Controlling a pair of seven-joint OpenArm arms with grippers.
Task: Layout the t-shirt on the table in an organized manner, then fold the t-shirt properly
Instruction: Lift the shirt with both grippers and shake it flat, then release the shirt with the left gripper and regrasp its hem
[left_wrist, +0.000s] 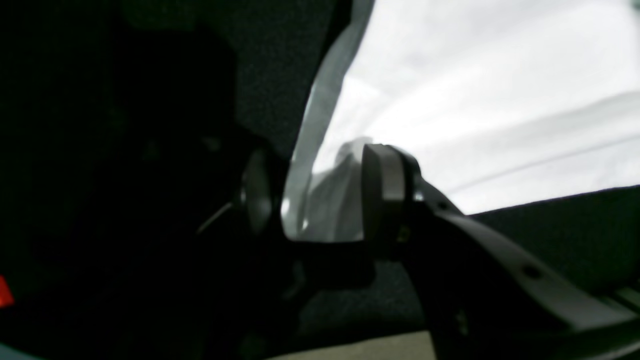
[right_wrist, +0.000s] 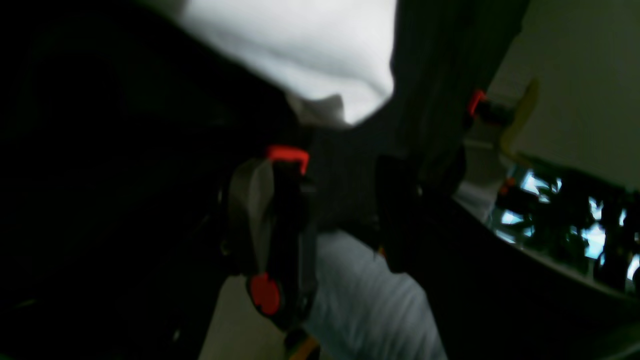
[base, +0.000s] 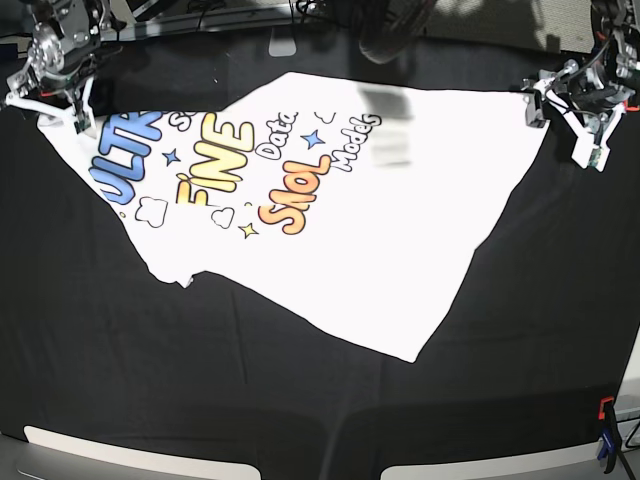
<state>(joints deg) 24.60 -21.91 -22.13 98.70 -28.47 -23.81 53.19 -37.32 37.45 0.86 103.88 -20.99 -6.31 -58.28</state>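
Observation:
The white t-shirt (base: 400, 230) lies spread on the black table (base: 150, 380), print side up and skewed, with "ULTRA", "FINE" and "SMOL" toward the far left. My left gripper (base: 565, 125) is at the shirt's far right corner. In the left wrist view its fingers (left_wrist: 382, 195) stand apart, with a loose corner of the t-shirt (left_wrist: 327, 210) in the gap of the gripper (left_wrist: 320, 195). My right gripper (base: 55, 110) hovers at the far left corner. Its jaws (right_wrist: 325, 200) are spread over bare black cloth, and the shirt's edge (right_wrist: 320, 65) lies just beyond them.
A red-and-blue clamp (base: 605, 435) grips the table's near right edge, and red clamps (right_wrist: 287, 152) show in the right wrist view. A dark blurred shape (base: 385, 40) hangs over the shirt's far edge. Pale panels (base: 130, 455) line the near edge.

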